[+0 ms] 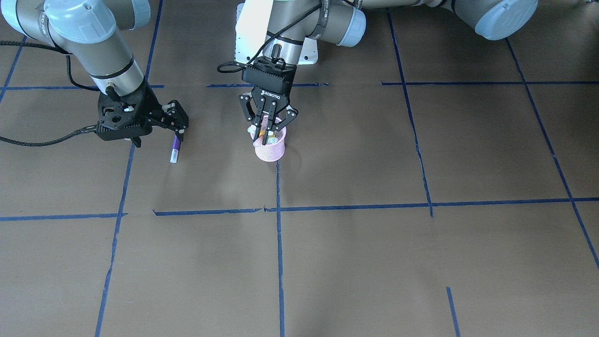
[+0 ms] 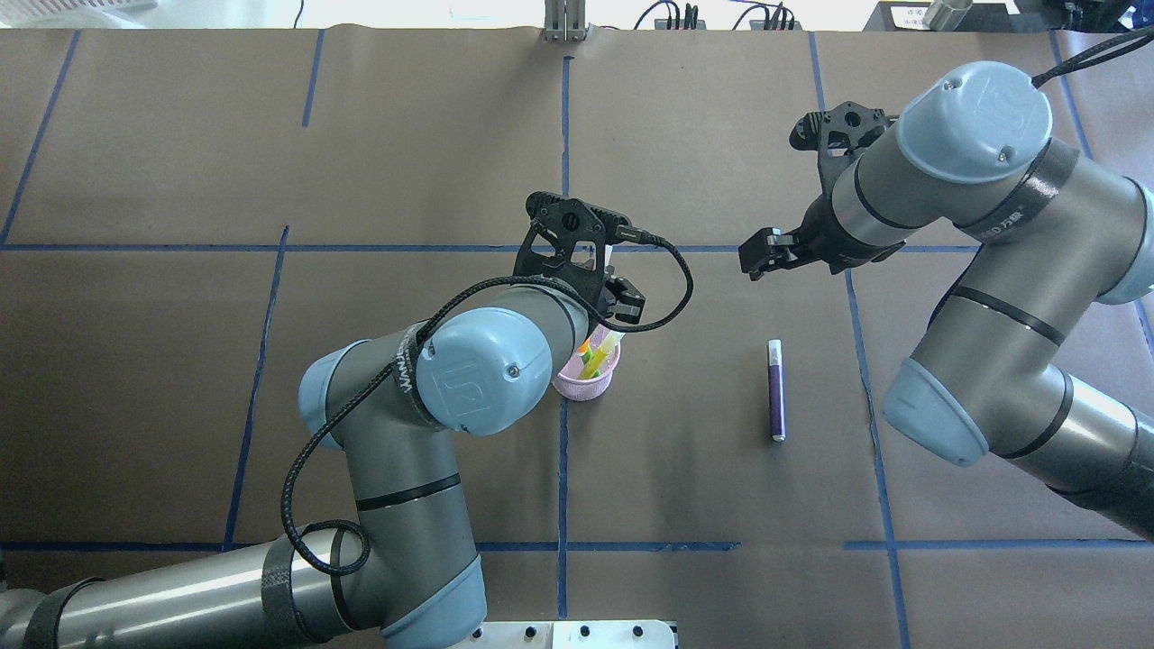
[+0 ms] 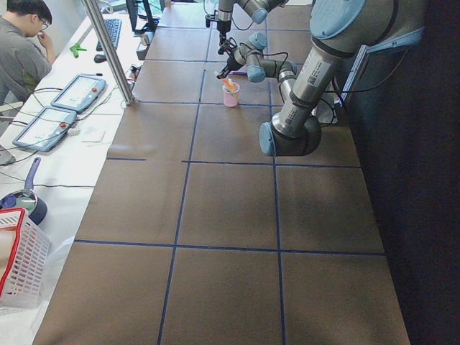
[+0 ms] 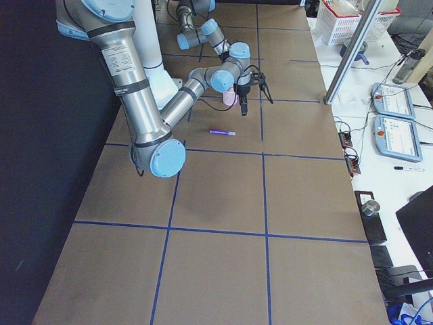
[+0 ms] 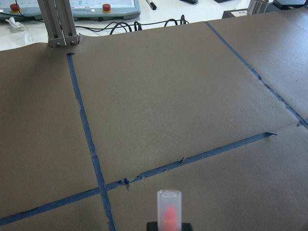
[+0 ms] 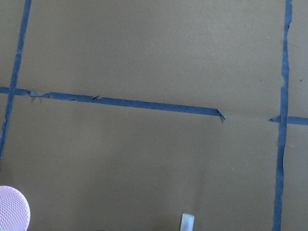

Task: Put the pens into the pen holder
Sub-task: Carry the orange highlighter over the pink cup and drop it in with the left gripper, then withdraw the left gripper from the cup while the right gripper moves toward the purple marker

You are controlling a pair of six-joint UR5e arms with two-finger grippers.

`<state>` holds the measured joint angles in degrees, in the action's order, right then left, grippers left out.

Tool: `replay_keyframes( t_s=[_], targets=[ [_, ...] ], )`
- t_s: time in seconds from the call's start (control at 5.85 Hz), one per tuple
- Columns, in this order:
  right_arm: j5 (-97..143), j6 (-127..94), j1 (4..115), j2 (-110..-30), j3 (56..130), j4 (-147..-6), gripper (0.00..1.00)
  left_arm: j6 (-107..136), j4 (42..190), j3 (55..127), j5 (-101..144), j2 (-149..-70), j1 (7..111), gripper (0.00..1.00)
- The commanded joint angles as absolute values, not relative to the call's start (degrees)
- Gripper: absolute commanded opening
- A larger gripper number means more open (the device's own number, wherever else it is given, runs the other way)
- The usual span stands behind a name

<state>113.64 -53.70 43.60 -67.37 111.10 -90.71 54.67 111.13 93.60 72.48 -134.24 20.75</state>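
Note:
The pink mesh pen holder [image 1: 272, 150] stands near the table's middle, also in the overhead view [image 2: 584, 387]. A green pen [image 2: 602, 353] leans inside it. My left gripper [image 1: 266, 135] hangs over the holder's mouth, shut on the orange pen [image 5: 169, 210], whose pale cap points up between the fingers. The purple pen [image 2: 775, 389] lies flat on the table to the holder's right, and also shows in the front view [image 1: 175, 149]. My right gripper [image 1: 177, 127] hovers open above its far, capped end, apart from it.
Blue tape lines [image 2: 563, 162] grid the brown paper table. A metal post [image 5: 58, 24] stands at the far edge. Control tablets [image 4: 392, 101] and a red-rimmed white basket [image 3: 18, 262] sit on the side benches. An operator [image 3: 21, 50] sits beyond.

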Motion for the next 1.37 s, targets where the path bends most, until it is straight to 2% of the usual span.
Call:
replay_keyframes(
  t_s=[0.0, 0.34, 0.68, 1.2],
  targets=[
    [113.64, -53.70, 43.59, -67.41, 111.09, -90.70, 1.00, 54.84, 111.44, 93.25, 72.69, -134.30, 20.65, 1.00],
    [113.64, -53.70, 43.59, -67.32, 111.09, -90.70, 1.00, 54.76, 111.36, 94.48, 74.51, -134.47, 21.09, 1.00],
    [113.73, -53.79, 43.42, -67.32, 111.18, -90.70, 1.00, 54.93, 108.91, 95.54, 87.55, -134.30, 26.16, 1.00],
    [113.56, -56.93, 41.67, -67.32, 111.36, -90.88, 1.00, 55.28, 86.38, 100.27, 113.75, -133.86, 37.42, 1.00]
  ],
)
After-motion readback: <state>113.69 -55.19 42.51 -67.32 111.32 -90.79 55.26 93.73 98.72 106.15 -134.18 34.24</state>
